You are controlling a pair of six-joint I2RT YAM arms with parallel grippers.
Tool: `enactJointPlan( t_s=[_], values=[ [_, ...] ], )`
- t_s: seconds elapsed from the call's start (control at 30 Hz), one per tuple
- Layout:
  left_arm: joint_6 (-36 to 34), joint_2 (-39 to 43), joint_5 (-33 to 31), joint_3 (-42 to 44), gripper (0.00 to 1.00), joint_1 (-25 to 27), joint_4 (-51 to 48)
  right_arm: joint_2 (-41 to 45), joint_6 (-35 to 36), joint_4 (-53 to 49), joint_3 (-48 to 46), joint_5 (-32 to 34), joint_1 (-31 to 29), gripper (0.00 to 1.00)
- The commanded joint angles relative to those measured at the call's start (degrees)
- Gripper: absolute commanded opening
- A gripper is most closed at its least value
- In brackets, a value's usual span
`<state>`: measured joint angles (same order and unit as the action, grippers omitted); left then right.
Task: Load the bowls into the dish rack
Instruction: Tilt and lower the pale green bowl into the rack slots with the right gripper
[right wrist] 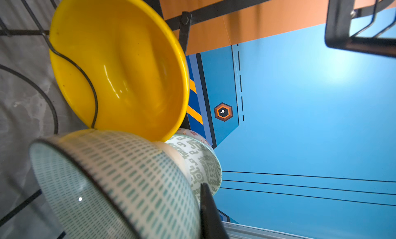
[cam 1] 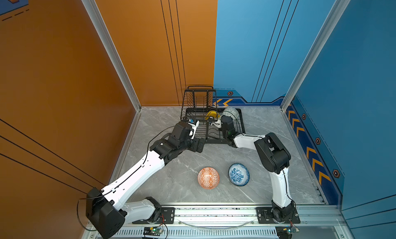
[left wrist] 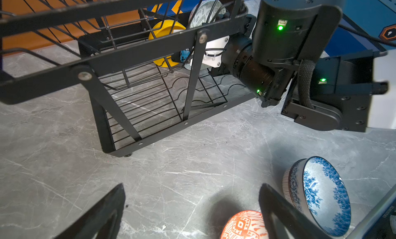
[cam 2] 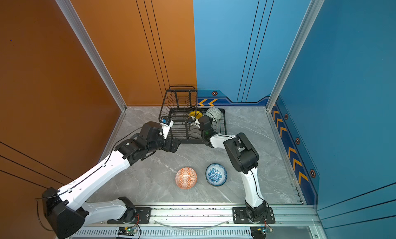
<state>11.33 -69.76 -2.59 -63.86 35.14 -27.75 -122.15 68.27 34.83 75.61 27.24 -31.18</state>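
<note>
1. Because its slots hold bowls on edge, the dish rack (cam 1: pixel 200 90) at the back of the worktop (cam 1: pixel 171 184) carries the yellow bowl (cam 1: pixel 211 115) and grey-green bowl (cam 1: pixel 230 112) upright.
2. The left fingers (left wrist: pixel 102 212) are spread and empty at the rack's front corner, probably parked clear.
3. The right fingers (right wrist: pixel 206 205) pinch the mint bowl (right wrist: pixel 128 184) just beside the yellow one. Only the right wrist view shows this.
4. The orange bowl (cam 1: pixel 208 177) and blue bowl (cam 1: pixel 238 174) sit out front, unloaded.

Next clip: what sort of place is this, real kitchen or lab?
Most likely a lab robot cell staged as a kitchen counter: printed orange and blue wall panels in an aluminium frame, two arms bolted to a rail along the marble-look tabletop, and a dish rack holding bowls.
</note>
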Motion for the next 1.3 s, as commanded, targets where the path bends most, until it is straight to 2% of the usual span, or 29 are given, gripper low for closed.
enactJointPlan(
  t_s=[0.0,0.5,1.27],
  values=[
    [-1.31,0.94,-0.92,-0.17,0.98,-0.70,-1.13,-1.77,0.59,3.34,1.91,-1.62,-0.70,0.00],
    [-1.05,2.53,-1.28,1.27,0.98,-1.54,-1.51,-1.00,-2.46,5.95,-0.88,-5.06,-1.85,0.00],
    [-0.21,4.06,-1.67,2.64,0.98,-1.80,-1.48,-5.25,-5.53,7.54,1.55,-5.36,-3.91,0.00]
  ],
)
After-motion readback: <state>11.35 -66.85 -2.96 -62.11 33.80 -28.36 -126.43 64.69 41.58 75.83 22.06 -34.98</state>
